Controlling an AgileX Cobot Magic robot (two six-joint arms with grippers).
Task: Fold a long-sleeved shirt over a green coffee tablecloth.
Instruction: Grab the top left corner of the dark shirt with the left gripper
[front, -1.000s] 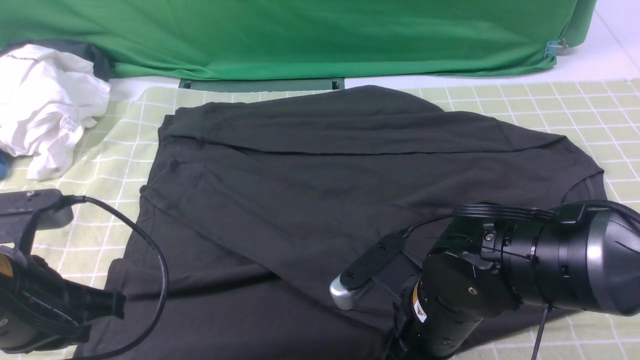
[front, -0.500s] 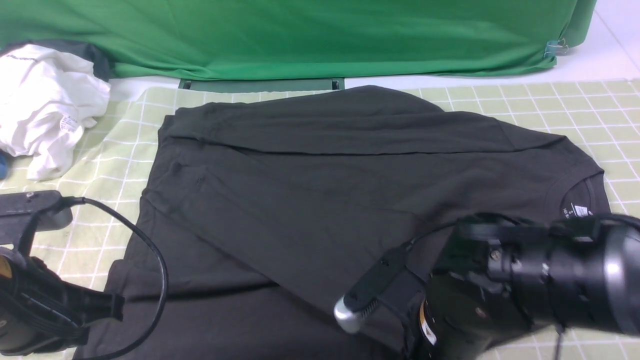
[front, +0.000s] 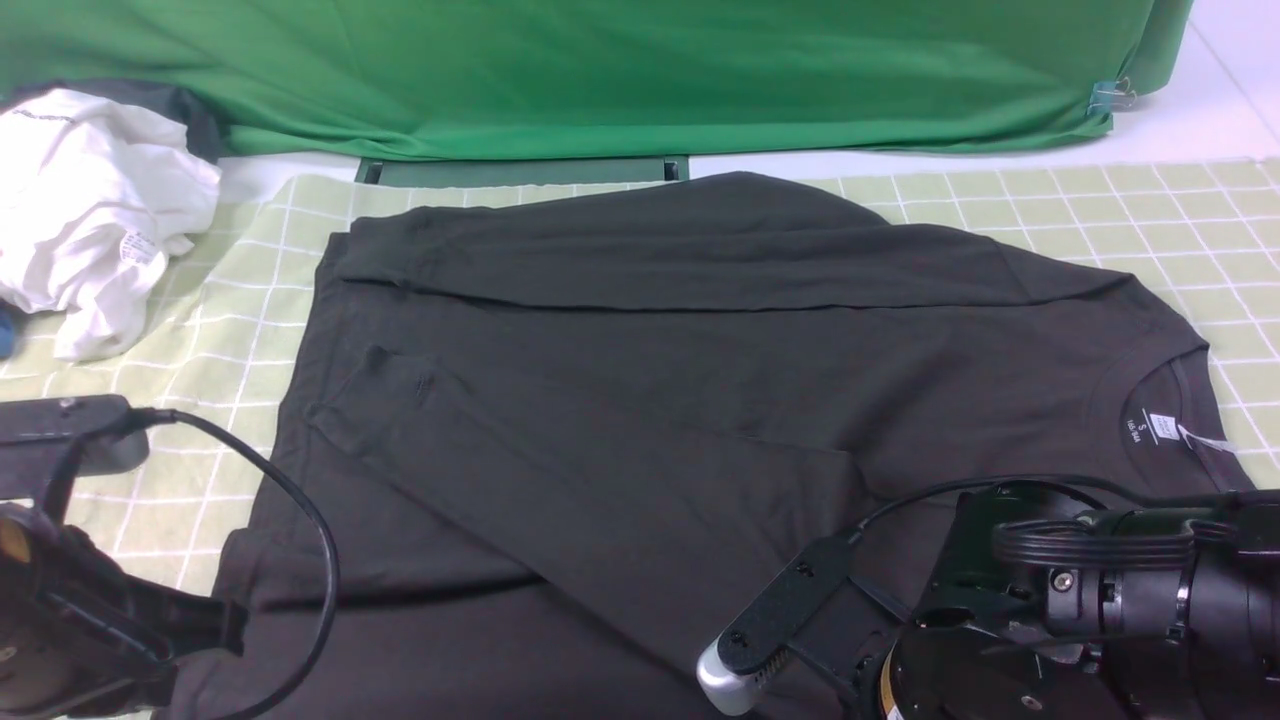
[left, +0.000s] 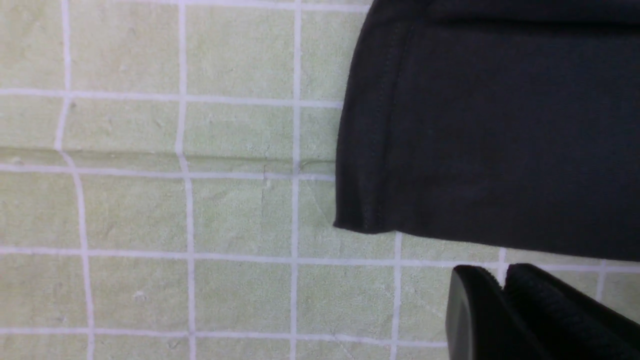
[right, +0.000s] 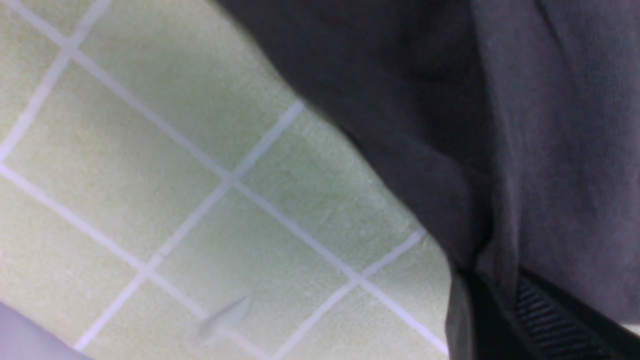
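Right fingers: pinched shut on a fold of the long-sleeved shirt (right: 550, 125). The dark fabric bunches down into the right gripper (right: 492, 285), just above the green coffee tablecloth (right: 175, 175).
Left fingers: pressed together with nothing between them. The left gripper (left: 502, 272) hangs just beside the shirt's hemmed corner, not touching it, and a strip of tablecloth shows in the gap.
Right arm (front: 1100, 620): low over the tablecloth's near right corner, above the shirt's near side.
Left arm (front: 70, 620): at the tablecloth's near left corner, beside the hem.
Shirt: spread across the middle of the tablecloth, neck toward the right edge and hem toward the left, with both sleeves laid across the body. The neck label (front: 1160, 425) is showing.
Far left corner: a crumpled white garment (front: 90, 200), apart from the shirt.
Beyond the far edge: draped plain green fabric (front: 600, 70).
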